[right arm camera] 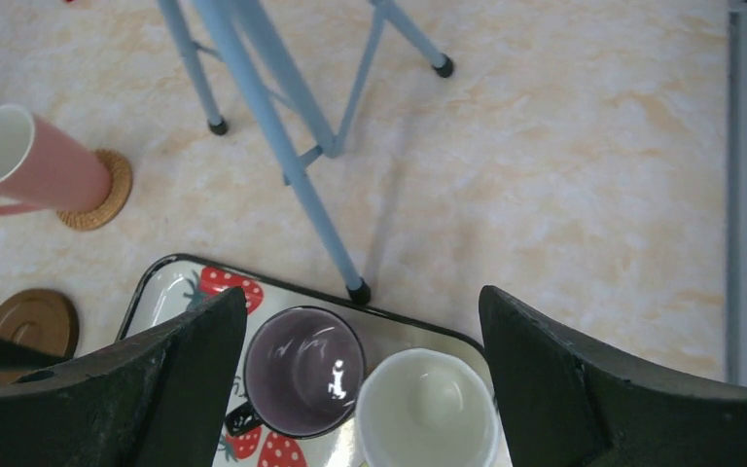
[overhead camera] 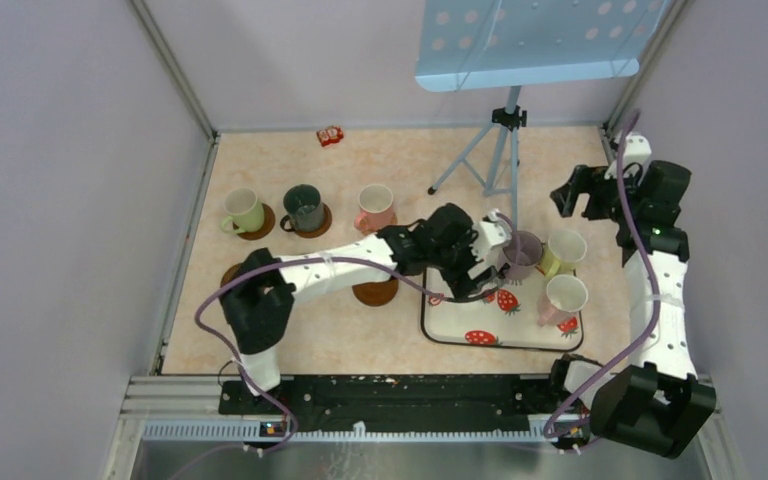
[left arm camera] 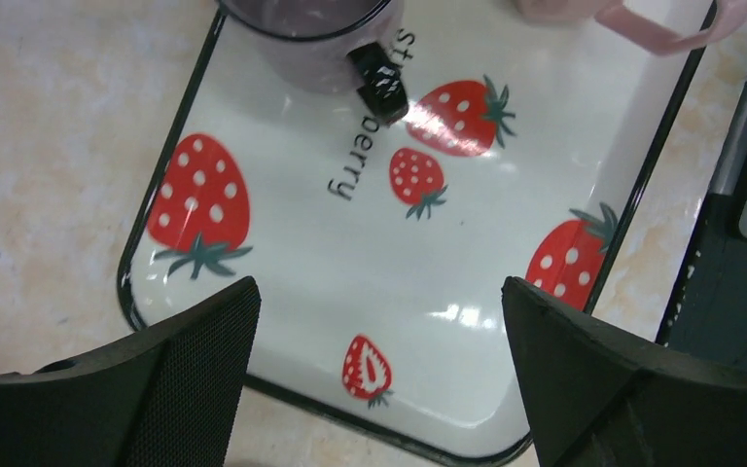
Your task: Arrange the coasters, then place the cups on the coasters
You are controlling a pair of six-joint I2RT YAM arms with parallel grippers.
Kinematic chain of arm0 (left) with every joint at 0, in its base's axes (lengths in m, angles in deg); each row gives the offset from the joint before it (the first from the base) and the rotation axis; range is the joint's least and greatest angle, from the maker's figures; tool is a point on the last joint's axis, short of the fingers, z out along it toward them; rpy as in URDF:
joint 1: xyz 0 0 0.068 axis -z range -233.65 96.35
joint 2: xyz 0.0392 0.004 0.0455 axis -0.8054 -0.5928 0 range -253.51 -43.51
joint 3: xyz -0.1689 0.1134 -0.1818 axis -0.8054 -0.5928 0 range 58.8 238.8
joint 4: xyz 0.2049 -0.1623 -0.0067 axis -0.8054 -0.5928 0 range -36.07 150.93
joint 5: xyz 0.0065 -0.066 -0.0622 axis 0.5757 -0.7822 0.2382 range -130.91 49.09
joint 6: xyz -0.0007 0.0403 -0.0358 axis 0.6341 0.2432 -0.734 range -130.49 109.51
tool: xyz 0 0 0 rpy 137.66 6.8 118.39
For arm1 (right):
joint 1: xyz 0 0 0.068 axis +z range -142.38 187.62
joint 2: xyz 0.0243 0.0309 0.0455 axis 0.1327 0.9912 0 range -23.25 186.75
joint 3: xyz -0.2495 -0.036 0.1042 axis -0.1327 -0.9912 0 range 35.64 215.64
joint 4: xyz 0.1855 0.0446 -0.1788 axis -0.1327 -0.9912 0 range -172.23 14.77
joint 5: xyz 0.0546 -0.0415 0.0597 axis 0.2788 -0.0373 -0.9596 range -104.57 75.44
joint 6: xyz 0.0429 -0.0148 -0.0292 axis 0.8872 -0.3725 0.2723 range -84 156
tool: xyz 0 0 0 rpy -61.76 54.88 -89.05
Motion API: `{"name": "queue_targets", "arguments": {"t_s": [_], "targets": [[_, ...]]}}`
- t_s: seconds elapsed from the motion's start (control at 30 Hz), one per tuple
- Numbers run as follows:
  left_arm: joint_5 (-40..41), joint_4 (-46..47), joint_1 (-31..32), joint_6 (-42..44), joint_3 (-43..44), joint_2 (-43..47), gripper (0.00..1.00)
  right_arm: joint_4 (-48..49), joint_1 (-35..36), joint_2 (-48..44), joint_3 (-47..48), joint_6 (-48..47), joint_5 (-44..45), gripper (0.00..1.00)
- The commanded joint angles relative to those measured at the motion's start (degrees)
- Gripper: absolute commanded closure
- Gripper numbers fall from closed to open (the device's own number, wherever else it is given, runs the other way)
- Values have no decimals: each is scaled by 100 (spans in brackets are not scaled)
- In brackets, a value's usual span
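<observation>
On the table's [overhead camera: 310, 345] left, the yellow-green cup [overhead camera: 243, 210], dark green cup [overhead camera: 305, 207] and pink cup [overhead camera: 374, 207] each stand on a coaster [overhead camera: 263, 227]. A bare coaster [overhead camera: 375, 292] lies nearer. The left pincer [left arm camera: 379, 302] hangs released, empty, by the mauve cup [overhead camera: 522, 255] on the strawberry tray [overhead camera: 500, 335]. The right pincer [right arm camera: 362, 297] hovers released, also empty.
</observation>
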Motion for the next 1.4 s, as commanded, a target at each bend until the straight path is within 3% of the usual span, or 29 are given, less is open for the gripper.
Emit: {"name": "queue_targets", "arguments": {"t_s": [0.0, 0.3, 0.47, 0.77, 1.0, 1.37], "targets": [[529, 304, 367, -206, 767, -650, 1, -124, -642, 272, 587, 390, -209, 12], [473, -215, 462, -592, 2255, -2093, 3, -41, -722, 293, 407, 529, -283, 12], [485, -337, 462, -568, 2717, -2507, 18, -7, -722, 293, 344, 496, -381, 12], [720, -632, 332, -515, 3269, -3012, 37, 30, -722, 199, 273, 489, -406, 12], [735, -940, 75, -781, 3173, -2880, 72, 19, -727, 193, 242, 472, -482, 12], [587, -773, 57, -597, 1521, -1526, 99, 34, -722, 191, 234, 468, -590, 13]]}}
